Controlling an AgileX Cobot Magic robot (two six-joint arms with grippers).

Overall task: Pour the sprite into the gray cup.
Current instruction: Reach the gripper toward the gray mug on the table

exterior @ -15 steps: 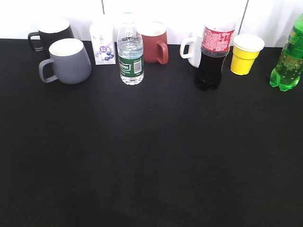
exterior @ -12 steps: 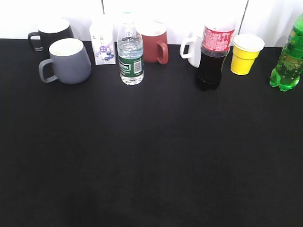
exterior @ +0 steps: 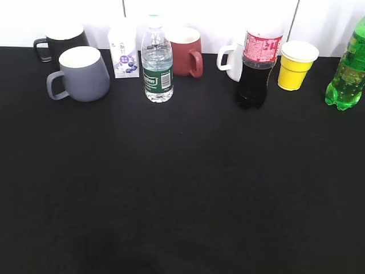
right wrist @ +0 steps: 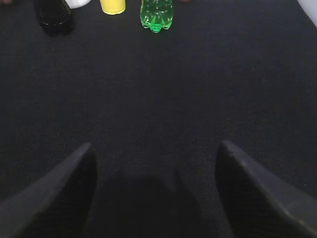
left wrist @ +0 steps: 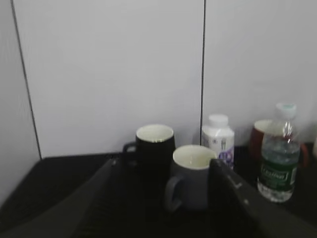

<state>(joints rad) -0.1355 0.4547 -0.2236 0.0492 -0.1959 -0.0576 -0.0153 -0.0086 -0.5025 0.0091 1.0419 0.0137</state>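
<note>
The sprite (exterior: 347,74) stands upright at the far right of the back row, cut off by the frame edge; it also shows at the top of the right wrist view (right wrist: 156,13). The gray cup (exterior: 82,73) stands at the back left, handle to the left, and shows in the left wrist view (left wrist: 190,178). My left gripper (left wrist: 161,166) is open and empty, with the gray cup ahead between its fingers. My right gripper (right wrist: 154,151) is open and empty, well short of the sprite. Neither gripper shows in the exterior view.
The back row also holds a black mug (exterior: 60,40), a small white bottle (exterior: 124,51), a clear water bottle (exterior: 157,65), a dark red mug (exterior: 185,51), a white mug (exterior: 232,60), a cola bottle (exterior: 258,65) and a yellow cup (exterior: 296,64). The black table (exterior: 182,188) spreads in front.
</note>
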